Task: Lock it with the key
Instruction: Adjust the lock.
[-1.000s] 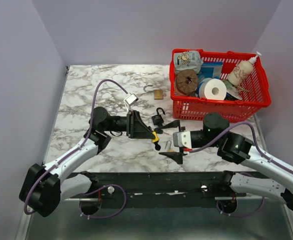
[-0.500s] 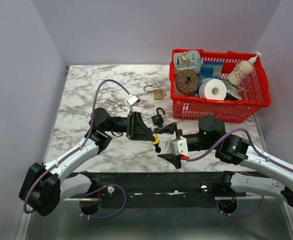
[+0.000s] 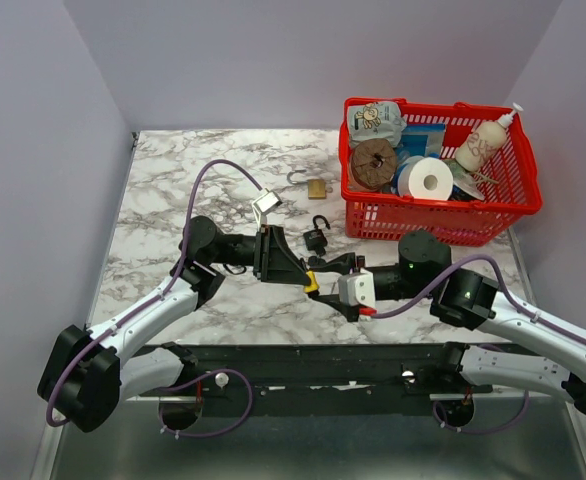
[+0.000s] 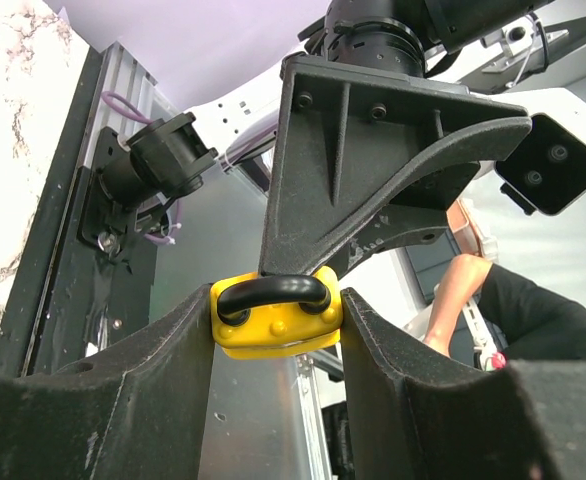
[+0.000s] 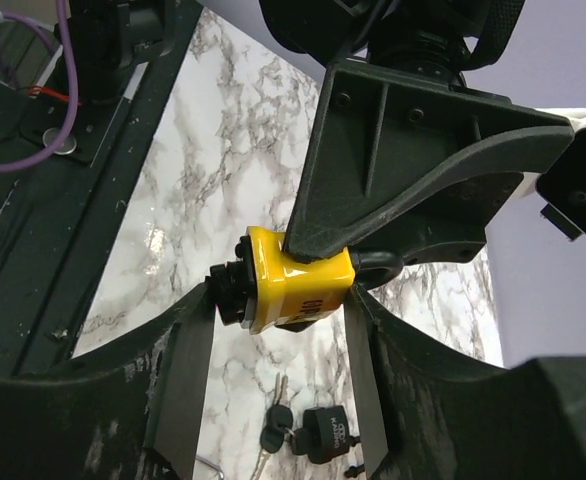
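Note:
A yellow padlock (image 3: 311,283) with a black shackle is gripped in my left gripper (image 3: 307,279), raised above the table's front middle. In the left wrist view the padlock (image 4: 273,322) sits squeezed between both fingertips of the left gripper (image 4: 276,335). My right gripper (image 3: 326,287) faces it from the right. In the right wrist view the right gripper (image 5: 281,305) has closed on the padlock (image 5: 298,282) lengthwise. One finger presses the black key head (image 5: 223,292) in its base. The other touches the shackle end (image 5: 378,266).
A black padlock with keys (image 3: 316,238) lies on the marble just behind the grippers and also shows in the right wrist view (image 5: 325,436). A brass padlock (image 3: 318,187) lies farther back. A red basket (image 3: 433,215) full of items stands at the back right.
My right gripper has closed its wide-open jaws around the yellow padlock. The left arm has barely moved.

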